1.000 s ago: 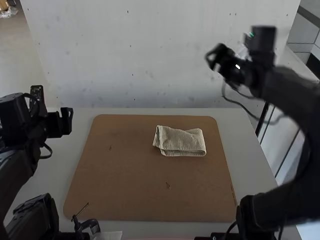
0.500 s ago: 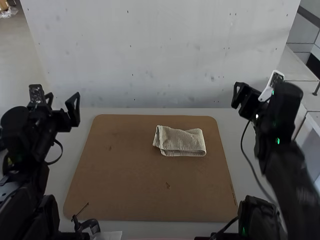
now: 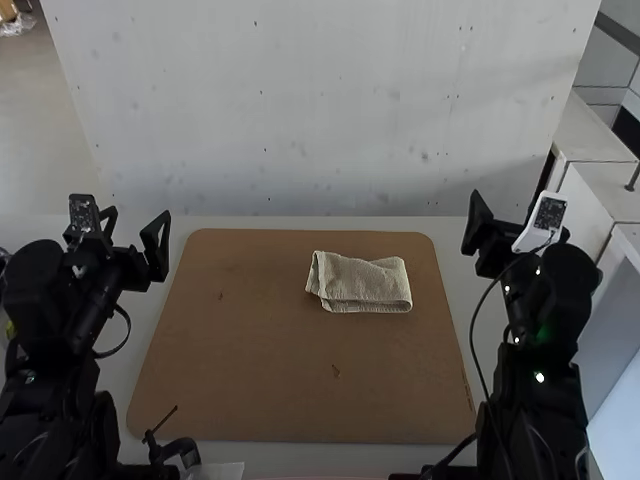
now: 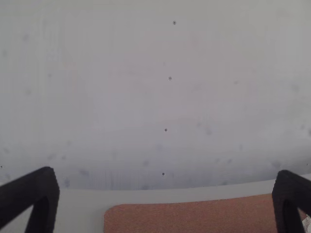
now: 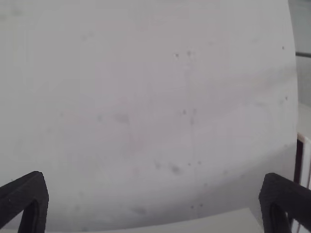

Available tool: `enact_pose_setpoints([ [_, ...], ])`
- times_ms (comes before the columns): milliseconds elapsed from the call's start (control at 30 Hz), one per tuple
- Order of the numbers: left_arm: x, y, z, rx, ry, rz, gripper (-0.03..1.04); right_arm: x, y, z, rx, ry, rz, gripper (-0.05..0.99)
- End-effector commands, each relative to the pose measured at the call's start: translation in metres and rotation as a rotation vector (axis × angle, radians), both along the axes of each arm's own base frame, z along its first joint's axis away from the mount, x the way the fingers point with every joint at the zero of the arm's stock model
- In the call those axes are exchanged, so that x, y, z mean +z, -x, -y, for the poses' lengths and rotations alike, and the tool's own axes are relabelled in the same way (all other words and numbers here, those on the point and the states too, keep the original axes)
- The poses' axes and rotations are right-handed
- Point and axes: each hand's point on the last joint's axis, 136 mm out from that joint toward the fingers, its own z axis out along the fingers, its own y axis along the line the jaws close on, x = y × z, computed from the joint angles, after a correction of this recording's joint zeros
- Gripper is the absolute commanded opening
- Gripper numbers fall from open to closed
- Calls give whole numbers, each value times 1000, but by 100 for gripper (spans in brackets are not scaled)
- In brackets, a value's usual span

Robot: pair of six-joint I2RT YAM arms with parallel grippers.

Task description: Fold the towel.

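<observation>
On the brown board, a folded towel between two wide-open grippers

In the high view, the beige towel (image 3: 362, 285) is seen lying flat on the far half of the brown board (image 3: 255, 350), right of its middle. It is folded into a compact oblong, its long sides running across the board, and layered edges can be made out at its left end and along its near side. The board is supported by a pale table (image 3: 455, 290).

Beyond the board's left edge, the left gripper (image 3: 138, 222) is held raised; beyond its right edge, the right gripper (image 3: 503, 215) is held likewise. The towel is left well apart from both.

In the left wrist view, the two black fingers of the left gripper (image 4: 164, 174) are spread far apart, and part of the board is seen between them, before a pale, speckled panel (image 4: 116, 97). In the right wrist view, the fingers of the right gripper (image 5: 153, 177) are likewise parted widely; the same panel is faced, and a strip of pale tabletop is shown at its foot.
</observation>
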Motion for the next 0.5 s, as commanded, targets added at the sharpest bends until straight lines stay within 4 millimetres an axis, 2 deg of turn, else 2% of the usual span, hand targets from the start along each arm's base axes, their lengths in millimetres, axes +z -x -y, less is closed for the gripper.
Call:
enact_pose_setpoints([
  [0, -14, -2, -4, 24, -22, -29, 100, -11, 0, -11, 61, 31, -15, 96],
  [133, -18, -3, -7, 37, -18, -49, 99, -35, -4, -26, 125, -2, -110, 97],
  [233, -18, -3, -7, 37, -18, -49, 99, -35, -4, -41, 190, -25, -114, 97],
  [367, -18, -3, -8, 45, -16, -49, 98, -38, -4, -45, 199, 35, -120, 97],
  [467, -19, -3, -11, 65, -13, -54, 98, -40, -2, -59, 258, 61, -126, 97],
])
